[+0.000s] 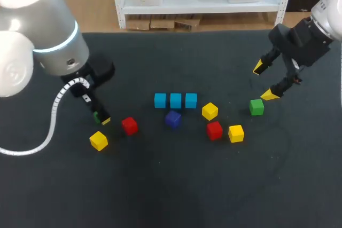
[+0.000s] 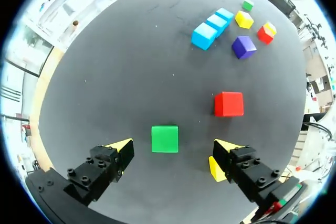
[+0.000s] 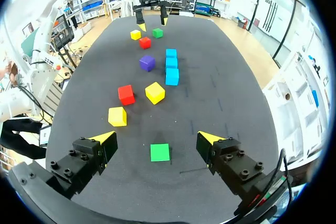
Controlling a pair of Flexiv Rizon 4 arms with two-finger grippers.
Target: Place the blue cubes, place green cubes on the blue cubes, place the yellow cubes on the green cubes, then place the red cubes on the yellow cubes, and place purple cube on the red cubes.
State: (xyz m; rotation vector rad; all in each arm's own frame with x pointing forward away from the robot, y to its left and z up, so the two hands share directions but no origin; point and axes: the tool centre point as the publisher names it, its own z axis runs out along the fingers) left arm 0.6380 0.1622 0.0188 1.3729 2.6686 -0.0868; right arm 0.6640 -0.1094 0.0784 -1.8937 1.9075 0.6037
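Nearest the robot, yellow cubes (image 1: pixel 98 140) and red cubes (image 1: pixel 129 125) lie scattered on the dark table (image 1: pixel 160 196), apparently awaiting later tiers. Just beyond, the left claw (image 2: pixel 172 145) straddles a green cube (image 2: pixel 164 139), fingers (image 2: pixel 121 145) spread and clear of it, while the right claw (image 1: pixel 264 81), also released, hangs above a second green cube (image 1: pixel 256 107). Past the purple cube (image 1: pixel 172 118), three blue cubes (image 1: pixel 176 100) sit in a tight row, the likely base for stacking.
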